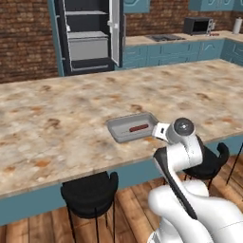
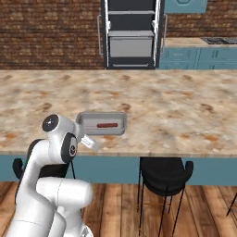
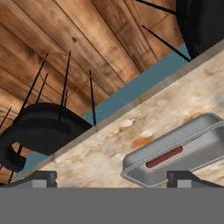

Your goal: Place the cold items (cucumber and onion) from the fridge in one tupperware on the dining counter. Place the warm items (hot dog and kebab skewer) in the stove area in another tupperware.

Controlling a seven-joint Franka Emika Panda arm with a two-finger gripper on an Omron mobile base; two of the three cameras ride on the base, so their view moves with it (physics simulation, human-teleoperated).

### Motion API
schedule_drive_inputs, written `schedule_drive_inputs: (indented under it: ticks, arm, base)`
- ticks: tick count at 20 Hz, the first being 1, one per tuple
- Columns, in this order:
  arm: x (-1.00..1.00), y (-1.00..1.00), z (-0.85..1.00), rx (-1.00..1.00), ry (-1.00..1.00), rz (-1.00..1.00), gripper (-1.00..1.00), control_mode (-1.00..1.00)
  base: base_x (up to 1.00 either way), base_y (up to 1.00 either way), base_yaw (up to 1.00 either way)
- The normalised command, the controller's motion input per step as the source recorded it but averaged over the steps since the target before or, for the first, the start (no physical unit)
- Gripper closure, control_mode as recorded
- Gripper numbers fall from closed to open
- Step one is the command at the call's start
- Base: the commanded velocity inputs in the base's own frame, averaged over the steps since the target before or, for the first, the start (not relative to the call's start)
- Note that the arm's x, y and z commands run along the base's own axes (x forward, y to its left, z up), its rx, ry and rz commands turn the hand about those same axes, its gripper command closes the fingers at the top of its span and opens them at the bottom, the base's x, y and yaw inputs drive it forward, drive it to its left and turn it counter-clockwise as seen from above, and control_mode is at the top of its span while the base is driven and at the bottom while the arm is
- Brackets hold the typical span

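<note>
So the hot dog (image 1: pixel 138 127) is lying flat in the bottom of a shallow grey tupperware (image 1: pixel 115 129), a reddish-brown stick running along the tray's length, and that tray sits on the dining counter (image 1: pixel 57 114) near the edge closest to the robot. Makes sense as the "warm" container, and parking it by the near edge keeps it in easy reach of the arm. I can't spot a kebab skewer in there, though the tray is small in the base views, so take that with a grain of salt. From what I can see it's just the one item inside. The gripper (image 3: pixel 112 178) hangs above the counter's rim with its fingers spread wide and nothing between them, looking down past the tray to the black stools (image 1: pixel 90 192) and wood floor. Across the room the fridge (image 1: pixel 89 35) stands with its door open, grey shelves showing, and the stove area (image 1: pixel 163 37) sits on the far wall counter next to a black microwave (image 1: pixel 198 25). My guess is there's plenty of the task left.
</note>
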Motion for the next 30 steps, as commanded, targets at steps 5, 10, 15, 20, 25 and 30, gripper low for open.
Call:
schedule_drive_inputs:
  ticks: [5,10,15,20,25,30]
  arm:
    - [0.0,0.0,0.0,0.0,0.0,0.0,-1.0,1.0]
    - [0.0,0.0,0.0,0.0,0.0,0.0,-1.0,1.0]
    - [0.0,0.0,0.0,0.0,0.0,0.0,-1.0,1.0]
    - [0.0,0.0,0.0,0.0,0.0,0.0,-1.0,1.0]
    - [0.0,0.0,0.0,0.0,0.0,0.0,-1.0,1.0]
    - [0.0,0.0,0.0,0.0,0.0,0.0,-1.0,1.0]
  base:
    - [-0.83,-0.97,0.0]
    - [0.15,-1.0,0.0]
    - [0.57,-1.0,0.0]
    - [0.44,-1.0,0.0]
    - [0.59,-1.0,0.0]
    - [0.43,-1.0,0.0]
